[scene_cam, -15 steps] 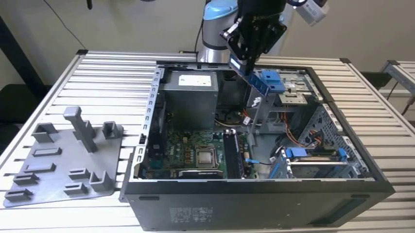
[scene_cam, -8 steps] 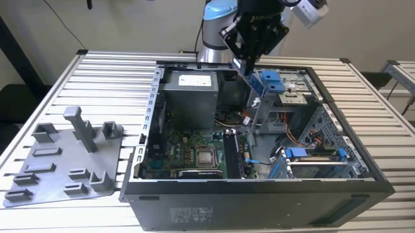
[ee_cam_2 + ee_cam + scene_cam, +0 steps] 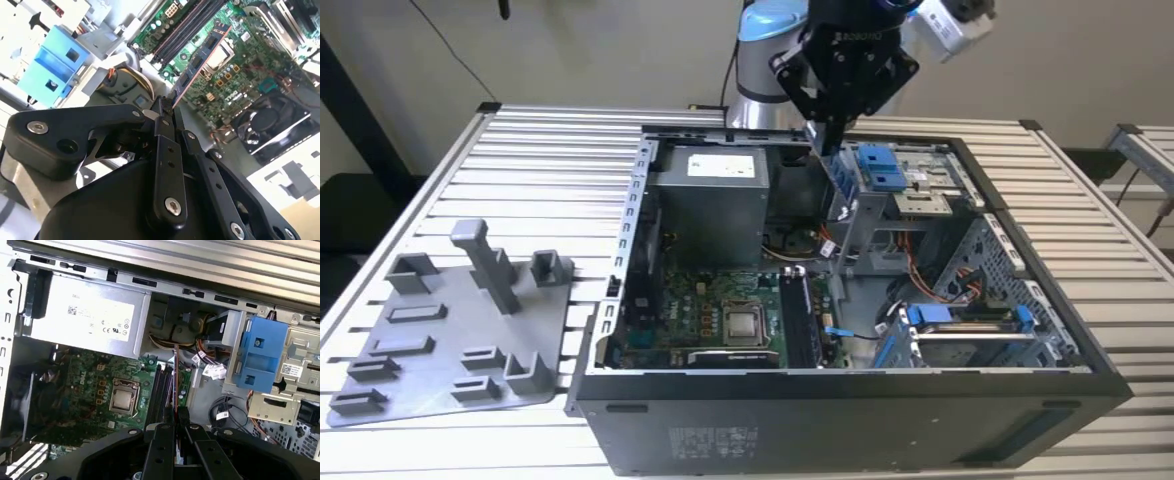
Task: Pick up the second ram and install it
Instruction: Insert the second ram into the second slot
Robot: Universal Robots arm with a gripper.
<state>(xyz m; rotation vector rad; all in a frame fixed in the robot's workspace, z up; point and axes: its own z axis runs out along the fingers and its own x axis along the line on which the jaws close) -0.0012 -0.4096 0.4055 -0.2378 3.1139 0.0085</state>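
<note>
second ram point(image 3: 200, 57) | pinched at 1 end by gripper point(image 3: 165, 107) | hanging above memory slots point(image 3: 185, 30)

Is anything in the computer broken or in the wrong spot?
Nothing looks broken or spilled. The one thing out of its place is the second ram, pinched in the gripper and hanging above the green board, not in a slot.

Matte black gripper point(image 3: 165, 111) of flat hinged link bars, round silver screw heads point(image 3: 172, 206) at its pivots, pale blue joint cap point(image 3: 767, 20) and silver-grey arm point(image 3: 751, 95) above the gripper, white camera box point(image 3: 950, 25) beside the gripper
</note>
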